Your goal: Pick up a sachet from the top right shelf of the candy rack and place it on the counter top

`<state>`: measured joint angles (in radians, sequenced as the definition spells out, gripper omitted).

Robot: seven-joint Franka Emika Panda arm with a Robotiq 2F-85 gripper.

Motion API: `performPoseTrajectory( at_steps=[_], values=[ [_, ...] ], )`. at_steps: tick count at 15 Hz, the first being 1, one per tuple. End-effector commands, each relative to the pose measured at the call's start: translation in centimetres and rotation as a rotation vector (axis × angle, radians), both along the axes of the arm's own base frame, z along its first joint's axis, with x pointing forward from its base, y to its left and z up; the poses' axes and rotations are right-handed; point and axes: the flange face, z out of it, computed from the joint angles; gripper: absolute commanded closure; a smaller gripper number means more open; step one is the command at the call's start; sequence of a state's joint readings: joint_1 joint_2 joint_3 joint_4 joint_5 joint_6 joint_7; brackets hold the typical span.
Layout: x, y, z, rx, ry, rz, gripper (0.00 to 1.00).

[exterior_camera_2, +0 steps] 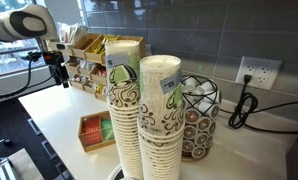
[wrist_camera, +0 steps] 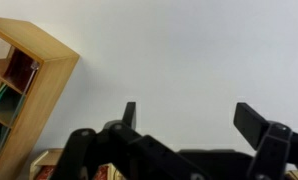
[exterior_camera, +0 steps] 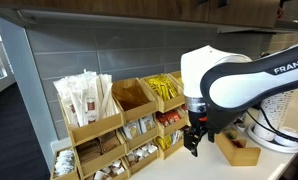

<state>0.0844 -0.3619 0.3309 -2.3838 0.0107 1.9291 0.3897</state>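
Approach: sachet (exterior_camera: 165,86) not yet picked.
Jaws gape empty beside the candy rack (exterior_camera: 109,128); next I must, I judge, raise them to the top right shelf (exterior_camera: 172,102).

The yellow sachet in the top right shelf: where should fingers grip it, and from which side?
Likely its upper edge, from above and in front: the yellow sachet leans in the slanted top right shelf, only its top clear of the wall.

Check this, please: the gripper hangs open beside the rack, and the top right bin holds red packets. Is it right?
No. The packets in the top right bin are yellow, not red; an exterior view shows it. The gripper does hang open beside the rack.
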Motion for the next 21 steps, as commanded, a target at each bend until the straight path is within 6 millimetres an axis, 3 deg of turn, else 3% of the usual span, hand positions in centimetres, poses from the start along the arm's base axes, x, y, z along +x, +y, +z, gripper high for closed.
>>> performPoseTrajectory(
  at_steps=[1,9,12,20,21],
  values=[
    [0.0,0.0,0.0,0.000,0.001,0.000,0.00],
    [0.0,0.0,0.0,0.000,0.001,0.000,0.00],
    [0.3,-3.4,1.2,0.045,-0.017,-0.074,0.00],
    [-2.4,-14.9,7.8,0.233,-0.229,-0.355,0.00],
    [-0.6,-13.2,7.5,0.191,-0.164,-0.298,0.00]
  ],
)
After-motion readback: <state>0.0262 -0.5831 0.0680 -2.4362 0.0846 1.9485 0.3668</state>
